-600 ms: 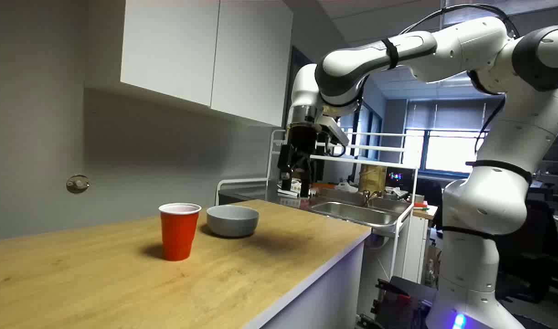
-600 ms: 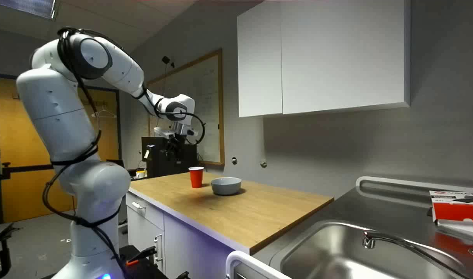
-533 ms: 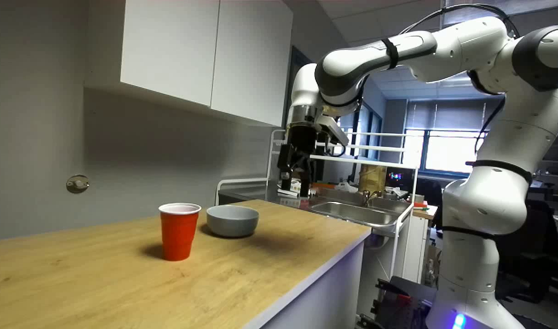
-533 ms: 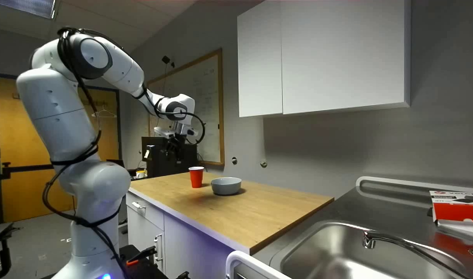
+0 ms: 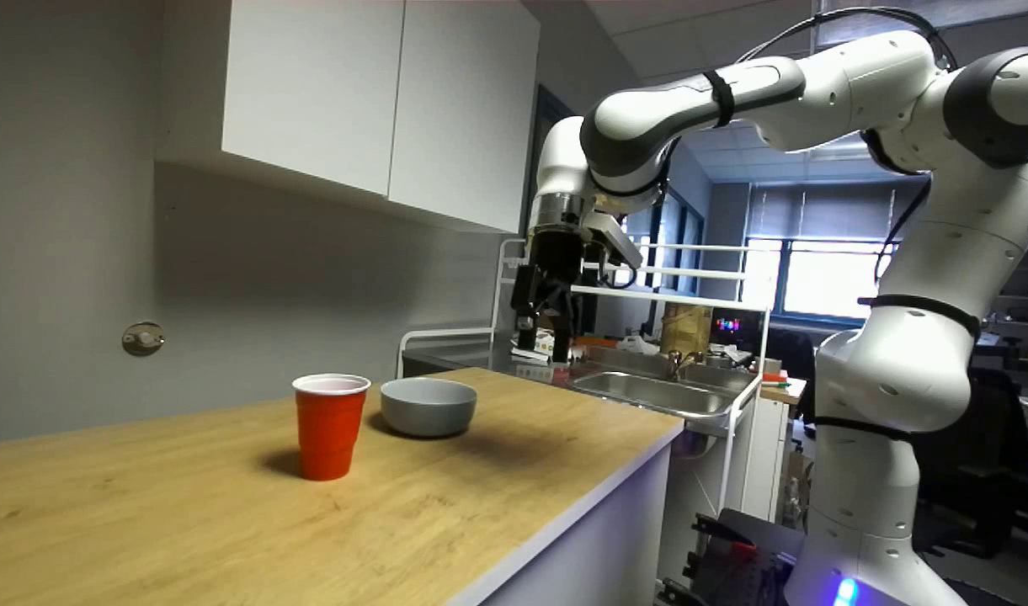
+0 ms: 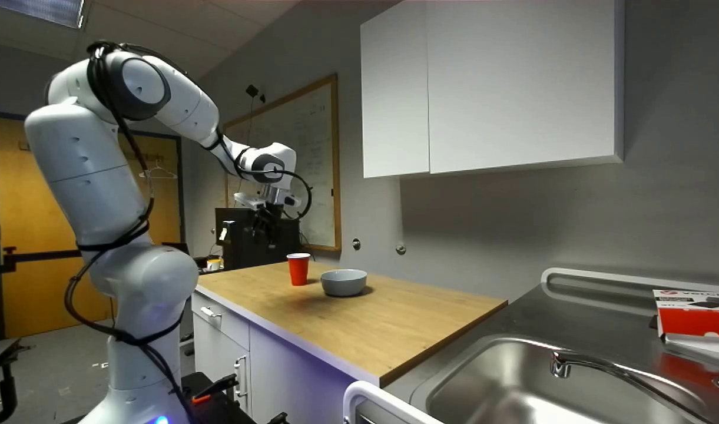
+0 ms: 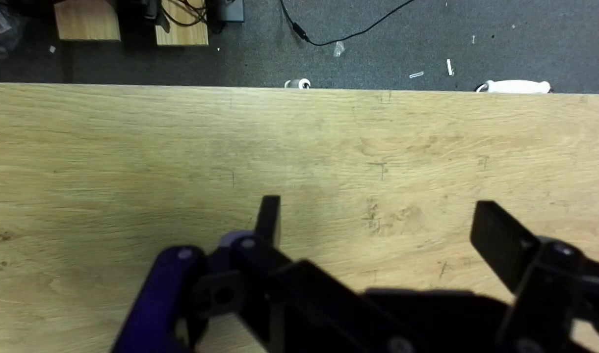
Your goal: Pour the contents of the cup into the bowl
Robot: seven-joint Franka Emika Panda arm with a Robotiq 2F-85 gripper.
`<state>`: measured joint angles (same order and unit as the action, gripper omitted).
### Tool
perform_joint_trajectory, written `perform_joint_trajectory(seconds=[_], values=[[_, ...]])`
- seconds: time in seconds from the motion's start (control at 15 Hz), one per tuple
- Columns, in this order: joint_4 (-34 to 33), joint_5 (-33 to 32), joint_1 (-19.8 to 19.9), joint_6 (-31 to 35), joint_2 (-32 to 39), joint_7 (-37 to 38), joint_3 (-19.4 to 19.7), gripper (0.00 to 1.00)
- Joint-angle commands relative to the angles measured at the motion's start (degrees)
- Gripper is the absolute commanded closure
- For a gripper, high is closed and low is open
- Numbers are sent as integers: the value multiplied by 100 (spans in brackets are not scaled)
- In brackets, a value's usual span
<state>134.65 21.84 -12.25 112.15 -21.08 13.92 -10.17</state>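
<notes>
Cup (image 5: 330,433) upright near bowl (image 5: 428,414), hand (image 7: 379,215) spread above counter (image 7: 319,147)

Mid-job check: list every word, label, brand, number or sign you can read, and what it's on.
None can be read for certain.
Red-and-white box: printed lettering, too blurred.
Whiteboard: faint marks, too small.
Countertop: thin line marks in the wrist view, no legible words.
Cup and bowl: no text visible.

Free room in front of cup (image 5: 328,433) — bowl (image 5: 428,414) just beside, wall (image 5: 244,337) behind
</notes>
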Motion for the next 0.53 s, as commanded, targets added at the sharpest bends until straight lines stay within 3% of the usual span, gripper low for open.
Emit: perform_joint_trajectory(seconds=[0.0, 0.47], values=[[-9, 16, 58, -18, -2, -14, -49, 0], [-766, 45, -53, 498, 828, 77, -271, 0]])
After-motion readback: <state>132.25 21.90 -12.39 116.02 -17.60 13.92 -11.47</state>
